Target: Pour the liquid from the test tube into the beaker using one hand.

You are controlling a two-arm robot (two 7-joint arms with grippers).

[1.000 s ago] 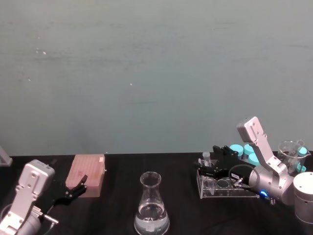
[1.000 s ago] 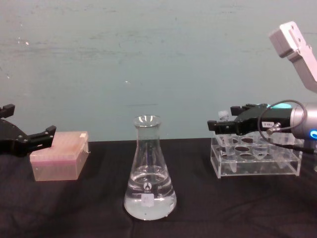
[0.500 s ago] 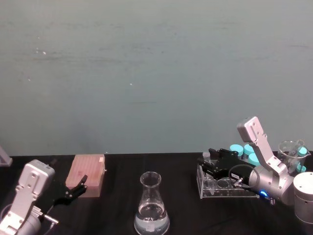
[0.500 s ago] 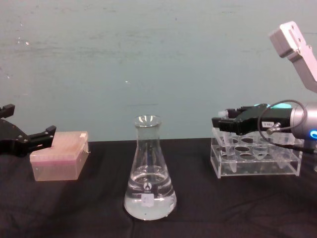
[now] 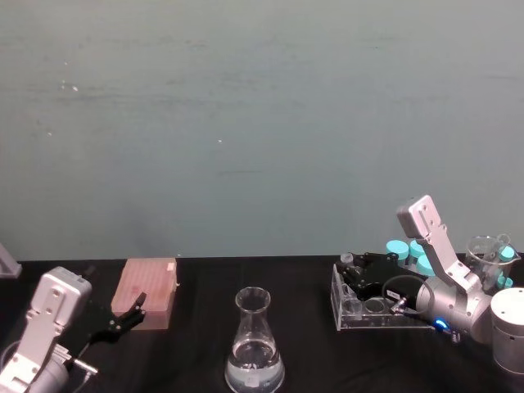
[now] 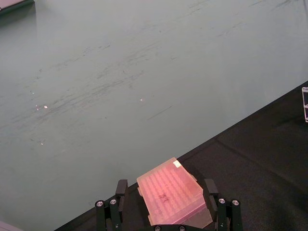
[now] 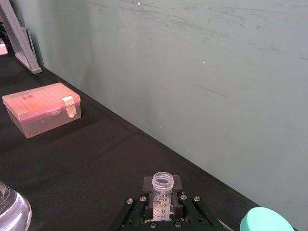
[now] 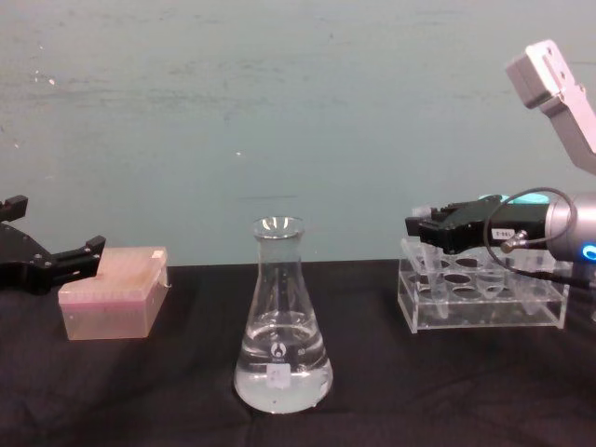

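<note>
Right jaws: closed on the test tube [image 7: 162, 185], gripping it from both sides just under its open rim.
Right gripper [image 8: 416, 226]: held level over the left end of the clear rack [image 8: 484, 303].
Test tube: upright, at the rack's left end.
Beaker [image 8: 282, 317]: mid-surface [image 8: 419, 396], well apart from the rack, with clear liquid [image 8: 282, 377] pooled in its base.
Left jaws: spread wide, gripping nothing.
Left gripper [image 5: 129, 314]: parked just beside the pink box [image 8: 112, 293].

The right gripper [image 7: 162, 196] clamps an open, graduated test tube [image 7: 162, 186] upright. A pink lidded box [image 7: 41, 108] rests near the surface's [image 7: 101, 163] back edge.
</note>
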